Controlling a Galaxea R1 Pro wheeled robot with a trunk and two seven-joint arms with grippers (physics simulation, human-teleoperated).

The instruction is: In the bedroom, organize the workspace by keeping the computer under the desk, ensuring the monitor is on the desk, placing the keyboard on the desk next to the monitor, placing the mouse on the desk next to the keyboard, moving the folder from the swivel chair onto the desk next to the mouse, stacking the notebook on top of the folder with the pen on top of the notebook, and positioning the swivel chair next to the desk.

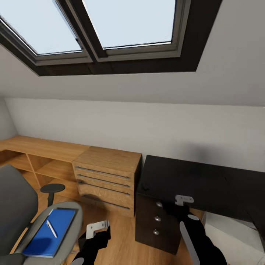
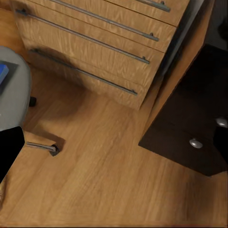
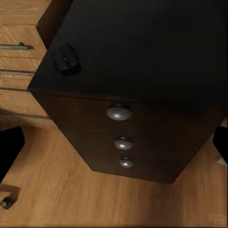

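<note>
Head view: pen (image 1: 52, 228) lies diagonally on folder (image 1: 50, 232), tip toward chair back

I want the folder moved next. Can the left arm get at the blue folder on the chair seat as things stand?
Probably yes. The folder lies flat on the swivel chair seat with the pen on it, uncovered, and the left gripper hangs just beside the seat.

Matt black desk (image 1: 191, 180) top, shiny metal knobs (image 3: 119, 112). Beside the desk, wood-grain chest (image 1: 106, 176), smooth wood floor (image 2: 109, 175). Chair seat (image 1: 75, 217) probably cloth; glossy blue folder (image 1: 49, 232).
</note>
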